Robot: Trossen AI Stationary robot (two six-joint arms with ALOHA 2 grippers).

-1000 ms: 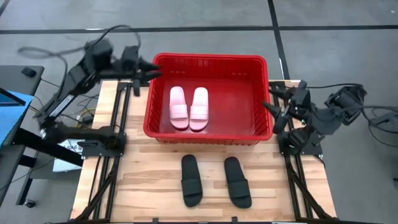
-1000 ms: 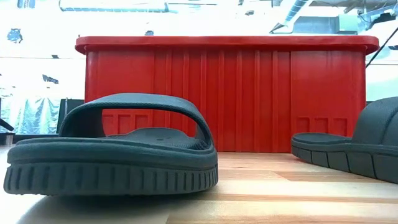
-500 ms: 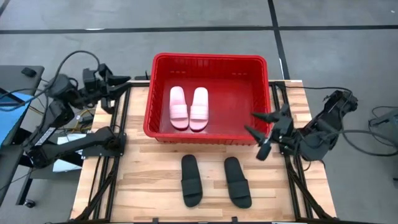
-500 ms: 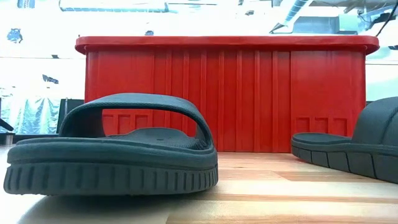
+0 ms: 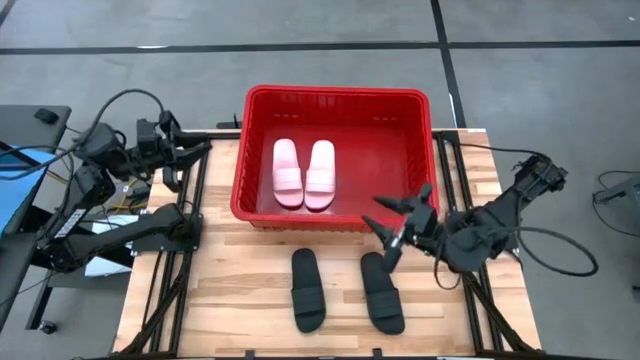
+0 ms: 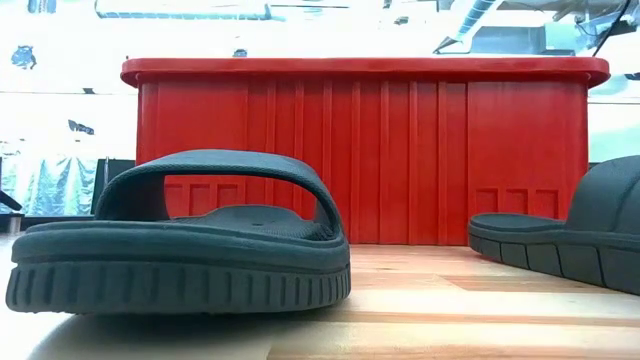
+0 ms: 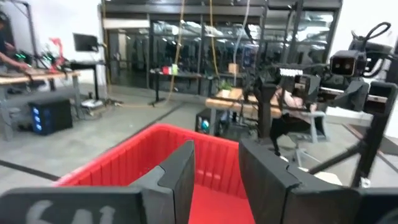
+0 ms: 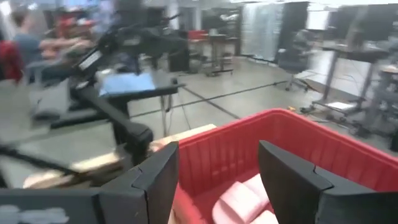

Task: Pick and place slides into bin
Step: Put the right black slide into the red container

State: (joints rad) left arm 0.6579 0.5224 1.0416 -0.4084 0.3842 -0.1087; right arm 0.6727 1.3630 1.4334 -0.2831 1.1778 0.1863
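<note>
High view: two pink slides [image 5: 305,173] lie in the red bin [image 5: 336,99]; two black slides [image 5: 346,290] lie on the table [image 5: 240,290] before it. The right gripper [image 5: 393,222], open and empty, hovers over the bin's near wall. The left gripper [image 5: 195,152], open and empty, waits beside the bin. Low view: a black slide [image 6: 180,245] fills the foreground.

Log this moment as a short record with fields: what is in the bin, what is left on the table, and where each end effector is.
in bin: two pink slides side by side in the red bin
on table: two black slides, in front of the bin
right end effector: open, empty, above the right black slide, by the bin's front wall
left end effector: open, empty, waiting at the table's left edge
task state: half done
</note>
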